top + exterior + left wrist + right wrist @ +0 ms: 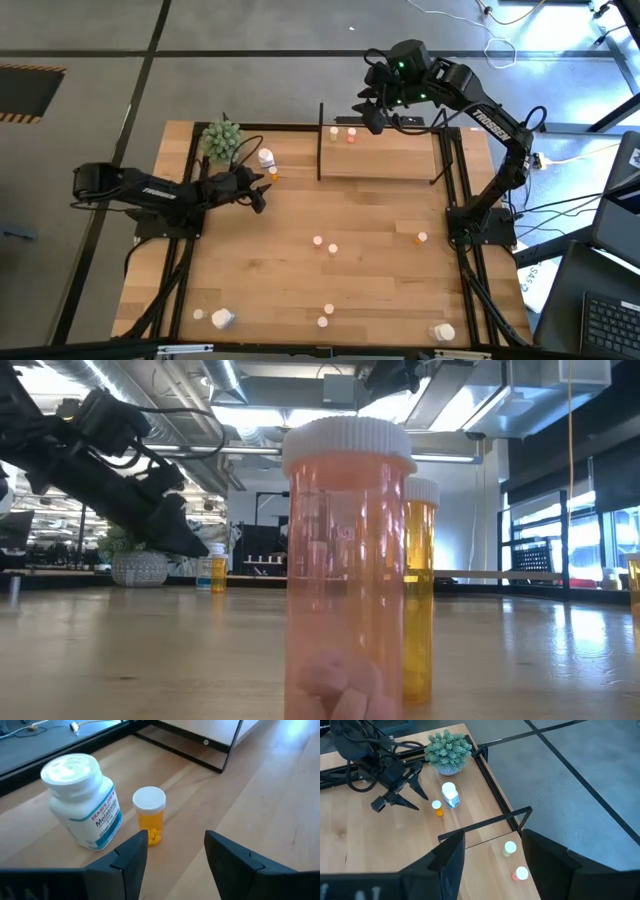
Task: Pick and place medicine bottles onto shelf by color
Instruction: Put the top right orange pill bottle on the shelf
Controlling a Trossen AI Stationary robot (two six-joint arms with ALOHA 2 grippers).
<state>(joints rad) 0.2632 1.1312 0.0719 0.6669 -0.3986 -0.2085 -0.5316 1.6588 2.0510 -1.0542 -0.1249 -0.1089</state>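
Left gripper [262, 193] open and empty near a small orange bottle [149, 821] and a big white bottle [82, 800], more little bottles [325, 245] spread on the table [380, 290], right gripper [372, 112] open, probably empty, above the shelf [385, 160] with two bottles [515, 861].

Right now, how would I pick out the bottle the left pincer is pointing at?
Find the green spiky plant ball at the table's far left corner. Just beside it stands a large white Melatonin bottle, and next to that is the small orange pill bottle with a white cap, directly ahead of the open left pincer. It is shorter and see-through amber.
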